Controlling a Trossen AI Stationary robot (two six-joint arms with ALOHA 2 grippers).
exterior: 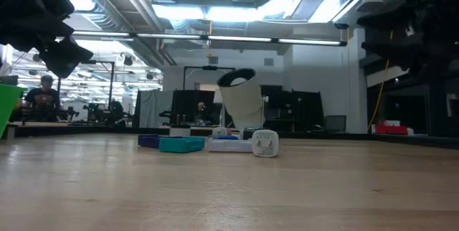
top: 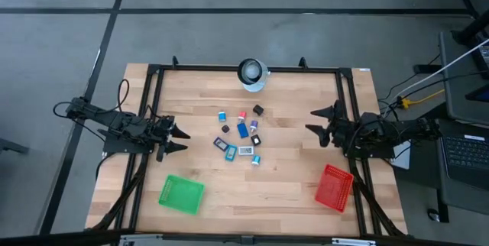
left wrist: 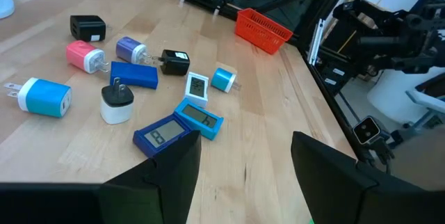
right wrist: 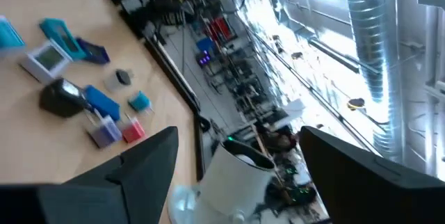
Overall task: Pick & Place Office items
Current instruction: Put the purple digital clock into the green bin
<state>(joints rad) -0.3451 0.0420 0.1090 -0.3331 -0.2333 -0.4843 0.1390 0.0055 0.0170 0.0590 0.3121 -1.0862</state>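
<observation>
The office items (top: 241, 135) lie scattered on the middle of the wooden table: small blue, cyan, black, pink, purple and white blocks and plugs. The left wrist view shows them well, among them a blue display block (left wrist: 163, 135) and a cyan plug (left wrist: 45, 97). My left gripper (top: 179, 140) hovers open to their left, touching nothing, with its fingers pointing toward them (left wrist: 243, 175). My right gripper (top: 316, 121) hovers open to their right, also free (right wrist: 240, 161). In the low view the items (exterior: 208, 143) rest flat on the table.
A green mesh basket (top: 181, 194) sits near the table's near-left corner and a red mesh basket (top: 334, 187) near the near-right corner. A white lamp-like object with a cup-shaped head (top: 252, 72) stands at the far edge. A black frame (top: 229, 68) borders the table.
</observation>
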